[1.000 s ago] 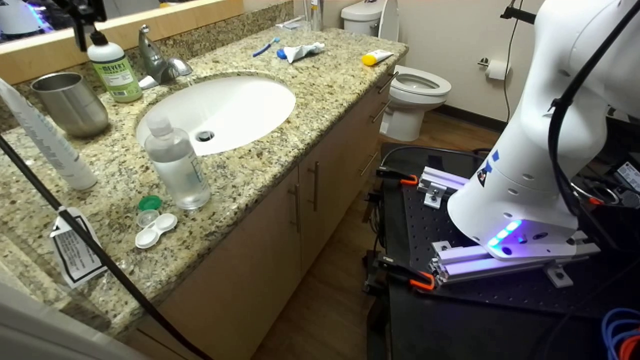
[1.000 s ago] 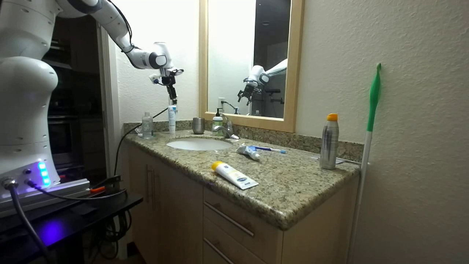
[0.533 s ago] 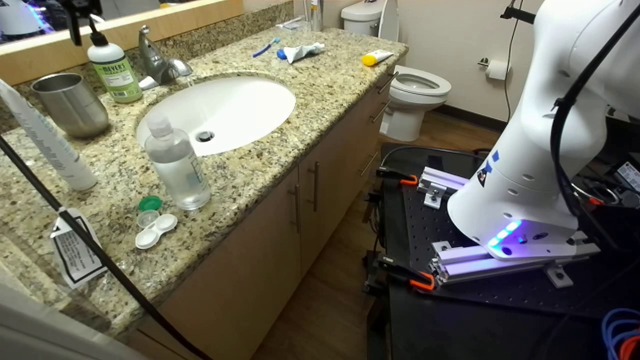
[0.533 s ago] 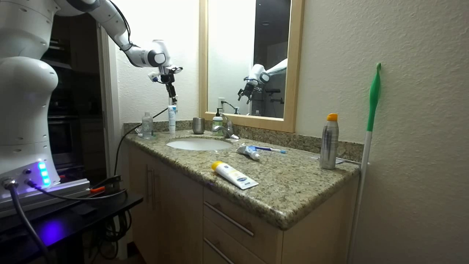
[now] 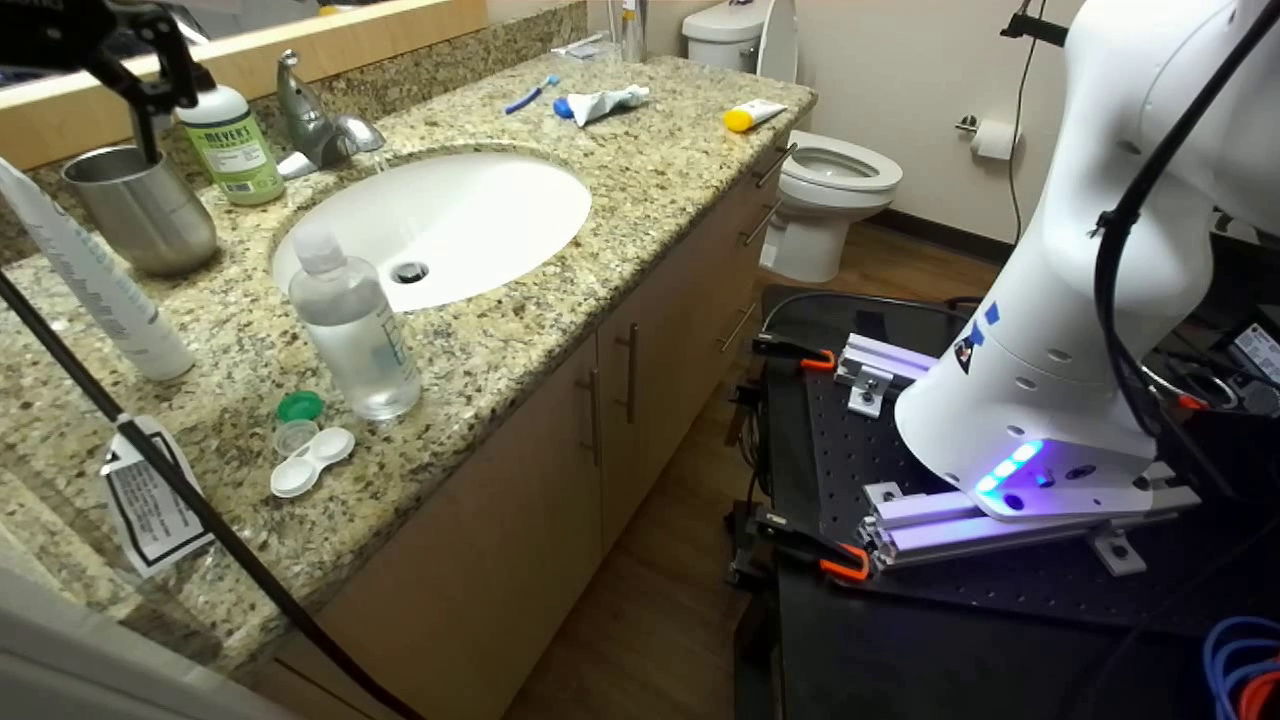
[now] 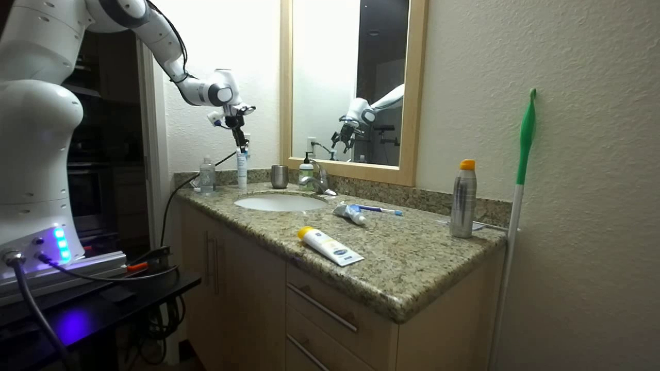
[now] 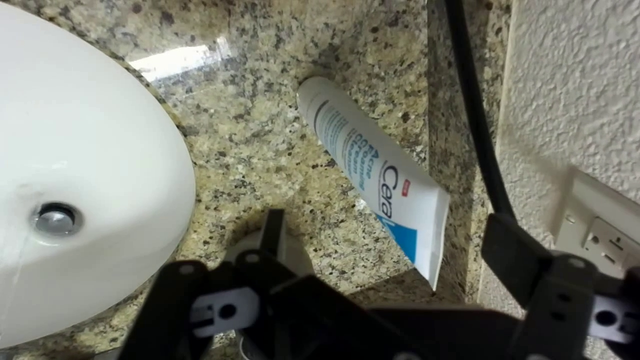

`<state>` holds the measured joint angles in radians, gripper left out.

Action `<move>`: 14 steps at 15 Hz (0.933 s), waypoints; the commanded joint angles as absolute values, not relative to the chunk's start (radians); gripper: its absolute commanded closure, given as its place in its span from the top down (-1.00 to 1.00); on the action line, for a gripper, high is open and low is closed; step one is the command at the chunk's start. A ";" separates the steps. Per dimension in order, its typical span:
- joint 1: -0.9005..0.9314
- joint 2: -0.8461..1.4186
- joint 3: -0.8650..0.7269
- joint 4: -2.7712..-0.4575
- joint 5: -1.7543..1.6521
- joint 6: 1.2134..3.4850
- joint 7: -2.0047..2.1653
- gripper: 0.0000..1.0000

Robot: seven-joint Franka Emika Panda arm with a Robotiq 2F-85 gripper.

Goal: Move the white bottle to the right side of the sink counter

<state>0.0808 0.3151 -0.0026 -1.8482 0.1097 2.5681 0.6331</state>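
"Speckled counter (image 6: pixel 407 252) over there, and the white bottle (image 7: pixel 365 150) upright just below the jaws?"

"They're spread, so centre the gripper (image 7: pixel 384 216) over it, lower straight; a nudge might topple it."

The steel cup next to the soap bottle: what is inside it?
In an exterior view, the steel cup shows only part of its upper inner wall. Its near side hides the bottom, and the jaws partly cover its mouth, so contents are unknown.
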 commanded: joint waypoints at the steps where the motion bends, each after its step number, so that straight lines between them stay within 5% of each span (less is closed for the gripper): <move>1: 0.089 0.315 -0.015 -1.846 0.117 2.566 0.626 1.00; 2: 0.084 0.326 -0.016 -1.842 0.122 2.569 0.622 0.98; 3: 0.084 0.334 -0.019 -1.844 0.118 2.580 0.622 0.48; 5: 0.075 0.333 -0.002 -1.850 0.149 2.572 0.591 0.43; 14: 0.067 0.333 0.005 -1.844 0.212 2.562 0.521 -0.84</move>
<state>0.0797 0.3300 0.0054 -1.8472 0.1799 2.5675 0.5614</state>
